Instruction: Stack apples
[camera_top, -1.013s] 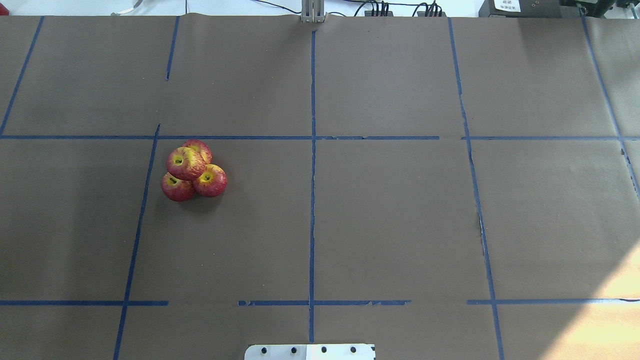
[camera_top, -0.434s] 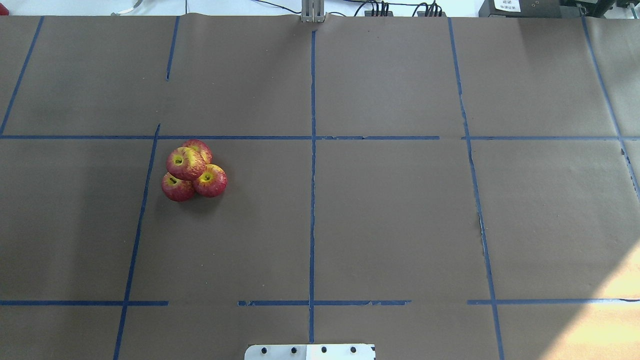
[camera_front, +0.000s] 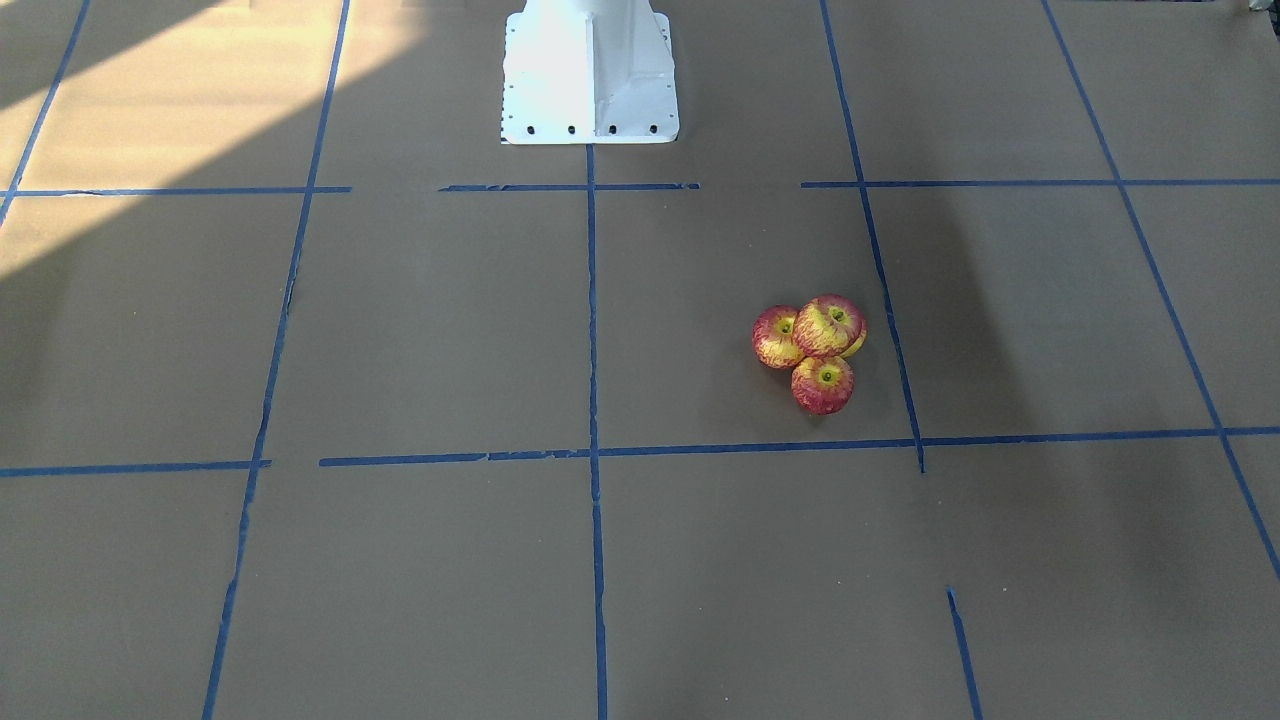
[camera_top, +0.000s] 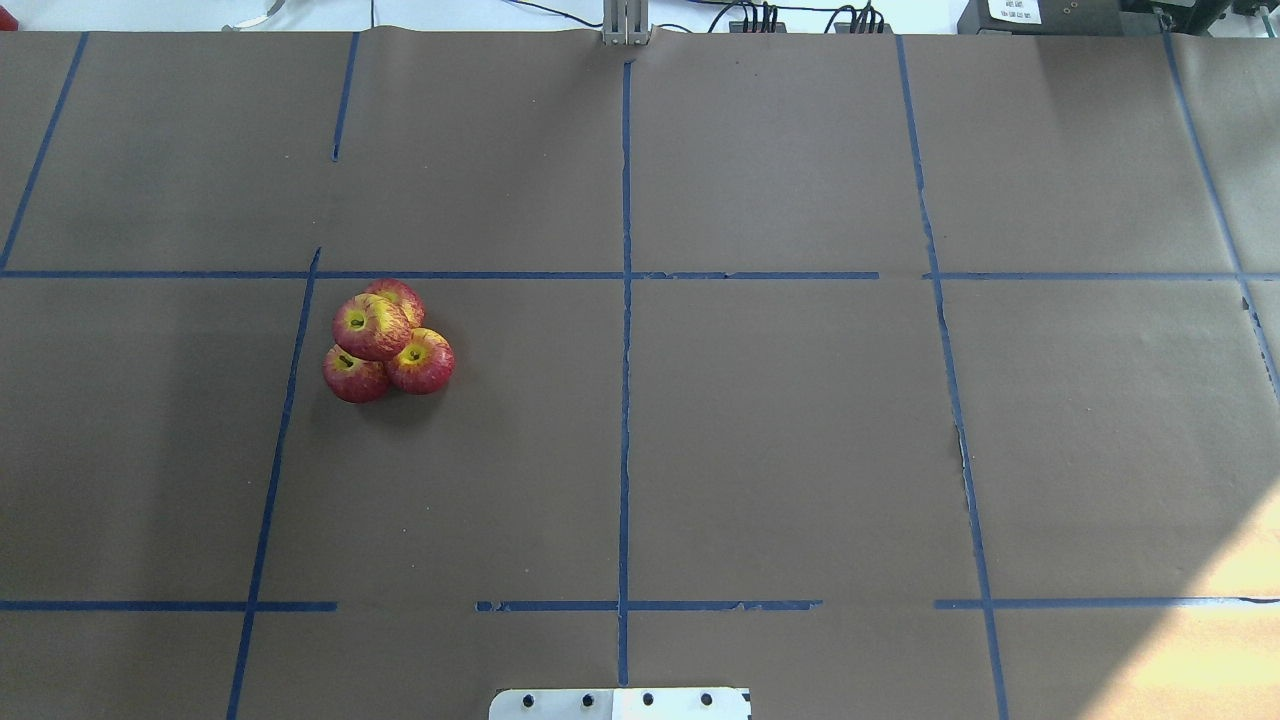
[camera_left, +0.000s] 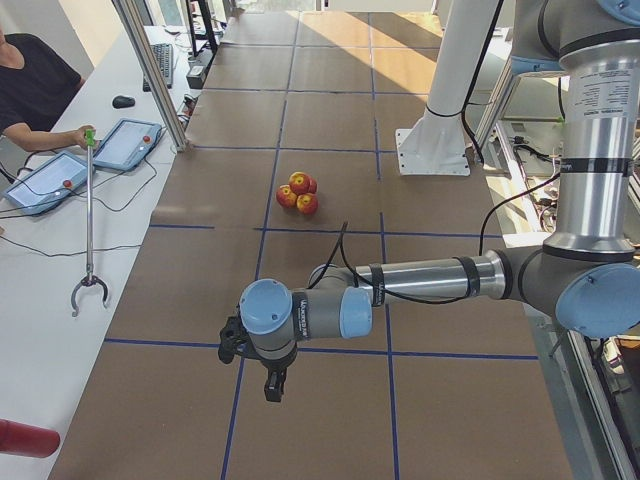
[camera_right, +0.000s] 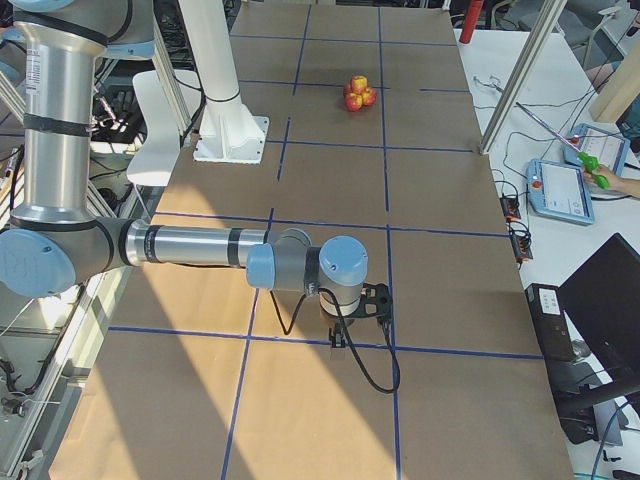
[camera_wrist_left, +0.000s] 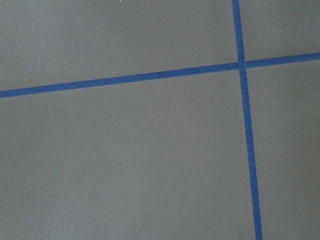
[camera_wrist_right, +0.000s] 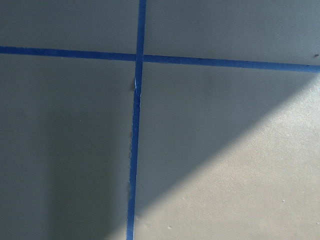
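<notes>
All the pictures are sharp and bright. Warm sun hits the worktop (camera_top: 1240, 650) in the lower right of the overhead view and the upper left of the front view. The rest sits in soft shade. The apples (camera_top: 385, 340) shine a little and cast a small shadow.

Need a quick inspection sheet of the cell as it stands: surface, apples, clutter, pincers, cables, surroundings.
Surface: brown paper marked with a blue tape grid.
Job's things: four apples in one pile, one resting on three, on the robot's left side.
Clutter: nothing seen.
Pincers: left pincer and right pincer hang far from the pile; open or shut cannot be told.
Cables: black cable loops off the right arm's wrist.
Surroundings: operator, tablets, grabber stick.
</notes>
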